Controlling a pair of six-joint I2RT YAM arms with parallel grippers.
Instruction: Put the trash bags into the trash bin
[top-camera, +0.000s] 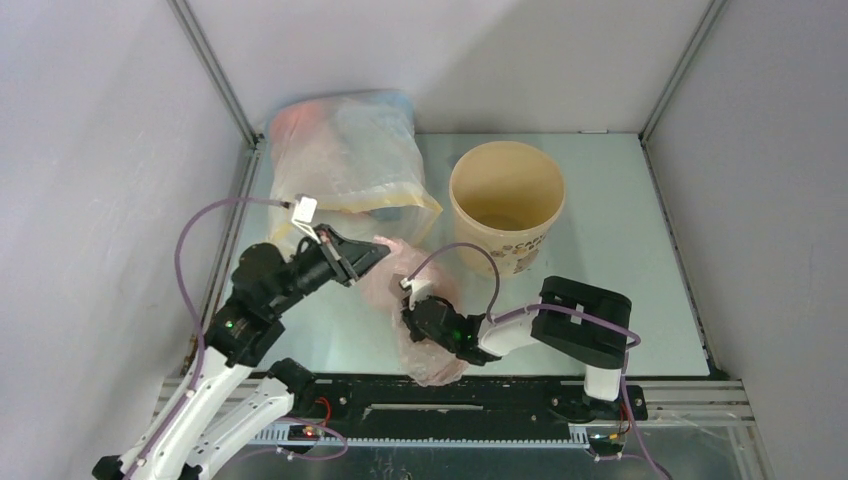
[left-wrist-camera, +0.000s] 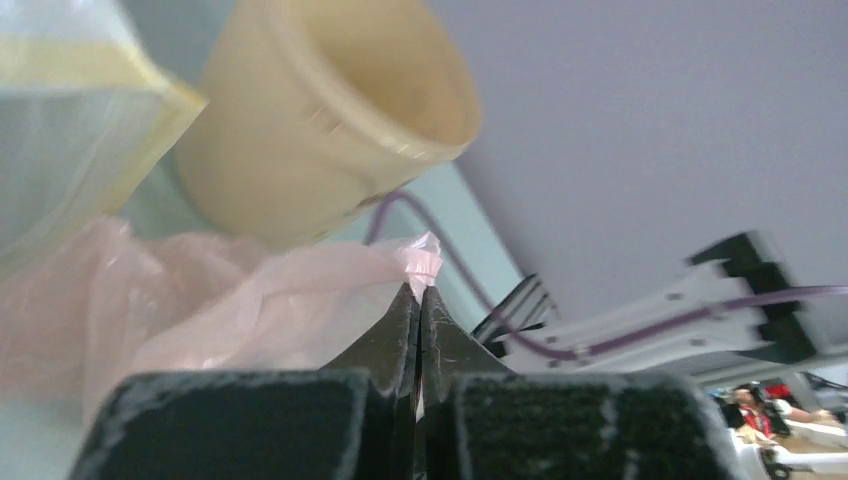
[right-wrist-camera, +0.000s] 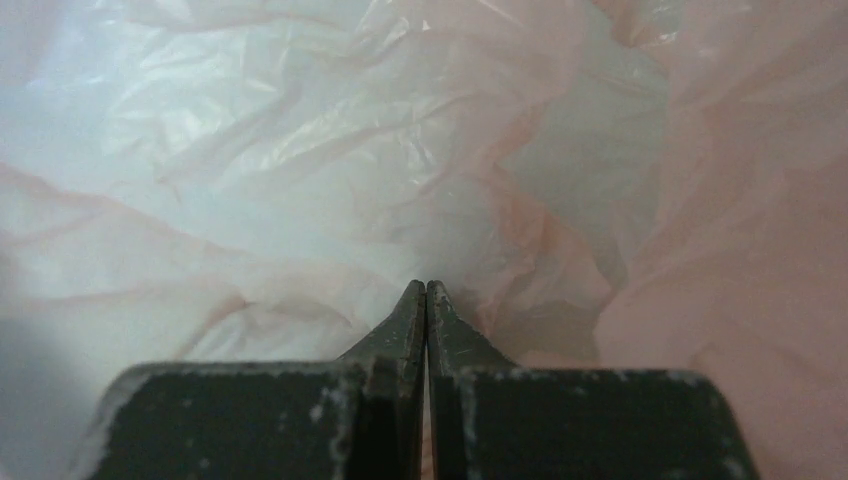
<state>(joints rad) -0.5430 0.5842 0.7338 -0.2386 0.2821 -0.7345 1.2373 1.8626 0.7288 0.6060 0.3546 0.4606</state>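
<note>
Grey walls box in a pale desk (top-camera: 620, 250). Left tool (left-wrist-camera: 420, 300) is clamped on a corner of the trash bag (top-camera: 385, 290), a limp, featherlight, slippery film lying mid-desk; bunched folds should hold best. Right tool (right-wrist-camera: 427, 295) is closed against the film, its catch unclear. Trash bin (top-camera: 515, 250) stands open just right.
</note>
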